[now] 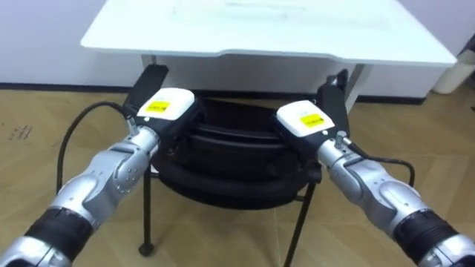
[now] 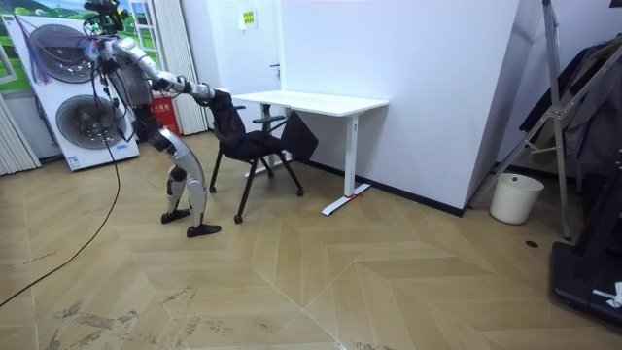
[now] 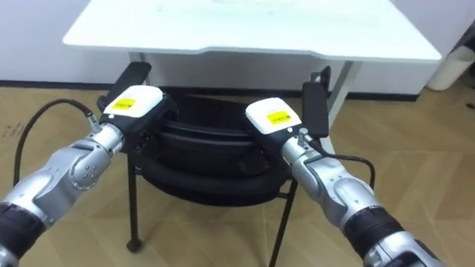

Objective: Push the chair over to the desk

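Observation:
A black chair (image 1: 223,174) with thin metal legs stands in front of me, its seat partly under a white desk (image 1: 260,30). My left hand (image 1: 167,107) and right hand (image 1: 304,119) both rest on the top of the chair's backrest, left and right of its middle. Only the backs of the hands show. The chair's armrests (image 1: 145,85) reach toward the desk's front edge. In the room view I stand behind the chair (image 2: 248,146), arms stretched out to it, with the desk (image 2: 311,100) beyond.
Stacked washing machines (image 2: 83,117) stand behind me at the room view's left. A white bin (image 2: 512,197) sits by the wall and a dark rack (image 2: 569,117) at the room view's right. Open wooden floor lies around the chair.

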You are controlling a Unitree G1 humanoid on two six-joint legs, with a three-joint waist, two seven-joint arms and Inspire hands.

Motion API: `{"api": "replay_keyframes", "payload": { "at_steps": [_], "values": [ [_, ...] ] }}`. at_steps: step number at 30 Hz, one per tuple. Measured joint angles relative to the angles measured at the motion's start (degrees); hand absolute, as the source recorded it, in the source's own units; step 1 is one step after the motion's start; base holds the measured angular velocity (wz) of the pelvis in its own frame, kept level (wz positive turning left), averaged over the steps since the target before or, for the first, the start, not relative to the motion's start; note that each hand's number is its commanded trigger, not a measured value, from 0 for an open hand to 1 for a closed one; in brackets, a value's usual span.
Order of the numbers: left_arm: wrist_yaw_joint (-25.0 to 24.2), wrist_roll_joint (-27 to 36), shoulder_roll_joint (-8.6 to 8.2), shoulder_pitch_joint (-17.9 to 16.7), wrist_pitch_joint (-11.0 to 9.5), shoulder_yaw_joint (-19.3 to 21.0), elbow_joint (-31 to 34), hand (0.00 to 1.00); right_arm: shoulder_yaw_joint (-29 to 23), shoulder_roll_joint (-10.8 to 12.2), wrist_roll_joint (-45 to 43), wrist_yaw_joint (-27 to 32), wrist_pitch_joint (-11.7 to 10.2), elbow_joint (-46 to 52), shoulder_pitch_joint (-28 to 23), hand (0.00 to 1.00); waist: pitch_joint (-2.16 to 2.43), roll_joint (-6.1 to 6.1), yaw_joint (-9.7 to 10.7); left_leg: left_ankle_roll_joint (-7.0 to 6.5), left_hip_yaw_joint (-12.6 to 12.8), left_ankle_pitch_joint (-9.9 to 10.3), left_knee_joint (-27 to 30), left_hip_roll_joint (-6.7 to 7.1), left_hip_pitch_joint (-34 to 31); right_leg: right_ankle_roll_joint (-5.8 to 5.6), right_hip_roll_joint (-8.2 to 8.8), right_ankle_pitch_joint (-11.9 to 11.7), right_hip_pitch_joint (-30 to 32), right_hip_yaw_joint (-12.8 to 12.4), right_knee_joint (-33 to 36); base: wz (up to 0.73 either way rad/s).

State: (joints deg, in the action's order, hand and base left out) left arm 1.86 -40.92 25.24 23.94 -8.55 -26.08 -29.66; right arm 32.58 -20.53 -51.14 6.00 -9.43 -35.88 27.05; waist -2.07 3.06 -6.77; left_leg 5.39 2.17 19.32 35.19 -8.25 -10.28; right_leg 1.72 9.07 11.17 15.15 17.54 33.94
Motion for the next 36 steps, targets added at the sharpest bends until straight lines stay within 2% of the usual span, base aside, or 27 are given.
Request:
{"api": "replay_keyframes", "payload": {
  "at_steps": [1, 4, 8, 10, 11, 12, 14, 16, 18, 19, 20, 22, 23, 24, 25, 26, 27, 28, 29, 30, 31, 32, 33, 34, 35, 36],
  "values": [
    [0.01, 0.07, 0.23, -0.24, 0.48, -0.02, 0.65, 1.00, 0.04, 0.01, -0.23, 0.01, -0.01, 0.04, 0.27, 1.00, 0.03, -0.06, 0.07, 0.49, -0.01, -0.66, -1.61, -0.28, 0.76, 0.48, -0.29, 0.11, -0.37, 0.40, -0.64, 0.20],
    [0.39, 0.20, 0.67, -1.12, 0.80, 0.32, 2.09, 1.00, 0.30, 0.01, -0.62, -0.11, -0.25, 0.03, 1.00, 1.00, -0.06, -0.32, -0.05, 1.11, 0.25, -1.23, -4.46, -0.95, 2.40, 0.84, -1.37, 0.26, -1.50, 0.62, -2.30, 0.00],
    [0.39, 0.11, 0.65, -1.20, 1.07, 0.99, 2.77, 1.00, 0.20, -0.11, -0.63, -0.53, -0.43, 0.04, 1.71, 1.00, -0.05, -0.42, 0.60, 1.19, 0.98, -1.20, -5.53, -1.41, 3.39, 0.57, -2.09, 1.23, -2.00, 0.73, -2.57, -0.01],
    [0.39, 0.01, 0.62, -1.31, 1.08, 0.99, 2.81, 1.00, 0.17, -0.20, -0.73, -1.21, -0.47, 0.36, 1.73, 1.00, -0.06, -0.41, 0.76, 1.34, 3.08, -1.22, -6.50, -2.20, 5.03, 0.54, -2.29, 2.14, -2.74, 0.81, -2.61, -0.05],
    [0.39, 0.00, 0.60, -1.33, 1.11, 0.98, 2.78, 1.00, 0.14, -0.18, -0.74, -1.29, -0.47, 0.36, 1.71, 1.00, -0.07, -0.45, 1.05, 1.45, 3.10, -1.27, -6.35, -2.32, 5.32, 0.52, -2.33, 2.43, -3.07, 1.01, -2.59, 0.12],
    [0.39, 0.00, 0.61, -1.47, 1.12, 0.99, 2.76, 1.00, 0.14, -0.08, -0.88, -1.69, -0.41, 0.50, 1.62, 1.00, -0.07, -0.49, 1.92, 1.56, 3.36, -1.33, -5.73, -2.71, 5.69, 0.41, -2.35, 3.21, -3.63, 1.61, -2.45, 0.15],
    [0.39, 0.00, 0.65, -1.72, 1.08, 0.96, 2.79, 1.00, 0.11, -0.07, -1.00, -1.94, -0.47, 0.63, 1.35, 1.00, -0.05, -0.58, 1.99, 1.64, 5.09, -1.26, -3.36, -3.94, 5.87, 0.59, -3.01, 4.26, -4.51, 1.68, -2.19, -0.01],
    [0.39, -0.23, 0.50, -2.57, 0.92, 1.16, 2.64, 1.00, 0.05, 0.12, -1.30, -2.62, -0.52, 0.64, 0.78, 1.00, -0.07, -0.70, 1.76, 1.38, 5.53, -1.43, 2.82, -5.39, 5.38, 1.20, -3.47, 6.18, -6.05, 1.56, -0.52, -0.17],
    [0.40, -0.58, 0.23, -3.91, 0.71, 1.83, 3.00, 1.00, -0.06, 0.26, -1.71, -3.32, -0.57, 1.02, 0.04, 1.00, -0.03, -0.87, 1.68, 0.33, 5.54, -2.12, 7.90, -6.64, 4.96, 1.58, -4.25, 7.91, -7.35, 0.93, 0.80, -0.19],
    [0.40, -0.59, 0.19, -4.95, 0.73, 2.27, 3.57, 1.00, -0.09, 0.38, -1.72, -3.37, -0.56, 1.32, -0.65, 1.00, -0.03, -1.13, 1.63, -0.06, 5.50, -2.98, 10.58, -7.49, 4.83, 1.78, -5.13, 8.68, -8.33, 0.20, 1.02, -0.26],
    [0.40, -0.59, 0.21, -5.50, 0.77, 2.30, 3.97, 1.00, -0.09, 0.43, -1.73, -3.38, -0.51, 1.62, -1.01, 1.00, 0.01, -1.18, 1.51, -0.19, 5.52, -3.72, 11.67, -7.78, 4.81, 1.96, -5.41, 8.95, -8.69, -0.17, 1.03, -0.31],
    [0.39, -0.54, 0.11, -6.77, 0.91, 2.35, 4.55, 1.00, -0.09, 0.09, -2.05, -3.81, -0.46, 2.99, -2.05, 1.00, 0.01, -1.15, 1.53, -0.65, 5.55, -7.15, 13.89, -8.01, 4.66, 2.55, -5.69, 9.41, -9.85, -0.86, 0.90, -0.26],
    [0.42, -0.53, 0.07, -7.02, 0.95, 2.36, 4.54, 1.00, -0.09, 0.05, -2.36, -3.86, -0.45, 3.23, -2.23, 1.00, 0.00, -1.12, 1.51, -0.70, 5.60, -8.14, 14.17, -8.00, 4.68, 2.63, -5.88, 9.45, -10.09, -1.31, 0.69, -0.28],
    [0.47, -0.30, 0.05, -7.71, 0.96, 2.85, 4.67, 1.00, -0.07, 0.15, -2.86, -4.10, -0.49, 3.42, -2.38, 1.00, 0.03, -1.09, 1.49, -1.14, 5.57, -10.43, 15.16, -8.03, 4.56, 3.03, -6.27, 9.39, -10.72, -2.41, 0.09, -0.32],
    [0.46, -0.20, -0.18, -8.25, 1.15, 2.84, 4.66, 1.00, 0.00, 0.23, -3.14, -4.12, -0.48, 3.50, -2.78, 1.00, -0.01, -1.01, 1.52, -2.47, 4.94, -13.64, 17.14, -7.96, 3.26, 3.52, -6.38, 9.15, -12.31, -3.49, -1.22, -0.29],
    [0.46, -0.20, -0.38, -8.38, 1.20, 2.80, 4.66, 1.00, 0.02, -0.05, -3.13, -4.16, -0.53, 3.78, -3.03, 1.00, -0.34, -0.40, 1.70, -2.86, 4.30, -13.48, 17.63, -7.68, 2.42, 3.71, -6.41, 9.05, -12.73, -3.74, -1.59, 0.00],
    [0.47, -0.37, -1.35, -8.38, 1.32, 2.61, 4.65, 1.00, -0.06, -0.80, -3.01, -4.13, -0.52, 5.02, -3.95, 1.00, -0.16, -0.40, 2.33, -2.80, 3.53, -11.02, 17.18, -5.83, 0.51, 3.81, -6.56, 9.05, -13.03, -4.19, -2.33, 0.11],
    [0.51, -1.15, -2.23, -8.37, 1.53, 2.60, 4.97, 1.00, -0.11, -2.15, -2.62, -4.09, -0.91, 5.75, -4.26, 1.00, -0.16, -0.41, 2.60, -2.78, 3.96, -8.65, 15.57, -3.87, -1.43, 3.87, -6.69, 9.04, -13.01, -5.00, -2.51, 0.05],
    [0.51, -1.40, -2.53, -8.42, 1.56, 2.64, 5.06, 1.00, -0.12, -2.47, -2.58, -4.06, -1.03, 5.78, -4.31, 1.00, -0.14, -0.38, 2.57, -2.53, 4.43, -7.85, 14.12, -2.89, -2.21, 3.90, -6.72, 9.02, -13.02, -5.26, -2.55, -0.21],
    [0.47, -1.74, -2.82, -8.40, 1.57, 2.63, 5.25, 1.00, -0.24, -2.69, -2.58, -3.69, -1.03, 5.72, -4.50, 1.00, -0.12, -0.34, 2.65, -2.67, 5.88, -7.23, 10.61, -1.26, -3.71, 3.92, -6.90, 9.02, -13.07, -5.75, -2.61, -0.31],
    [0.45, -2.11, -3.15, -8.40, 1.83, 2.55, 5.52, 1.00, -0.44, -3.33, -2.65, -3.21, -1.03, 5.69, -4.82, 1.00, -0.01, -0.53, 2.93, -2.80, 6.15, -7.33, 5.92, 0.30, -5.39, 3.96, -7.30, 9.16, -13.27, -5.91, -2.97, -0.29],
    [0.42, -2.21, -3.26, -8.37, 2.01, 2.45, 5.74, 1.00, -0.49, -3.45, -2.65, -3.07, -1.04, 5.69, -4.90, 1.00, 0.04, -0.61, 3.00, -3.00, 6.27, -7.48, 3.28, 0.96, -6.02, 3.91, -7.48, 9.19, -13.43, -5.99, -3.11, -0.24],
    [0.13, -2.42, -3.22, -8.30, 2.19, 2.30, 6.22, 1.00, -0.71, -3.62, -2.53, -3.03, -1.19, 5.77, -5.13, 1.00, 0.12, -0.71, 3.44, -3.44, 6.58, -8.18, -1.93, 2.01, -7.22, 3.64, -7.77, 9.51, -13.67, -6.21, -3.15, -0.20],
    [-0.11, -2.68, -3.25, -8.24, 2.17, 2.18, 6.36, 1.00, -1.34, -3.76, -2.38, -3.02, -1.38, 6.20, -5.96, 1.00, 0.30, -0.73, 3.79, -4.99, 6.69, -11.14, -6.26, 2.92, -7.56, 3.06, -7.93, 10.24, -13.66, -6.83, -2.93, -0.26],
    [-0.34, -2.90, -3.21, -8.38, 2.12, 2.14, 6.48, 1.00, -1.52, -3.76, -2.44, -3.05, -1.42, 6.44, -6.45, 1.00, 0.92, -1.21, 3.66, -5.41, 6.76, -12.51, -7.12, 3.15, -7.10, 2.54, -7.95, 10.52, -13.68, -7.55, -2.81, -0.27],
    [-0.96, -3.02, -3.02, -8.34, 2.10, 2.14, 6.88, 1.00, -1.87, -3.79, -2.52, -3.02, -1.36, 7.22, -7.20, 1.00, 1.14, -0.94, 4.02, -6.44, 7.56, -13.72, -7.91, 3.37, -6.34, 1.44, -7.90, 10.75, -13.81, -7.92, -3.07, -0.19]
  ]
}}
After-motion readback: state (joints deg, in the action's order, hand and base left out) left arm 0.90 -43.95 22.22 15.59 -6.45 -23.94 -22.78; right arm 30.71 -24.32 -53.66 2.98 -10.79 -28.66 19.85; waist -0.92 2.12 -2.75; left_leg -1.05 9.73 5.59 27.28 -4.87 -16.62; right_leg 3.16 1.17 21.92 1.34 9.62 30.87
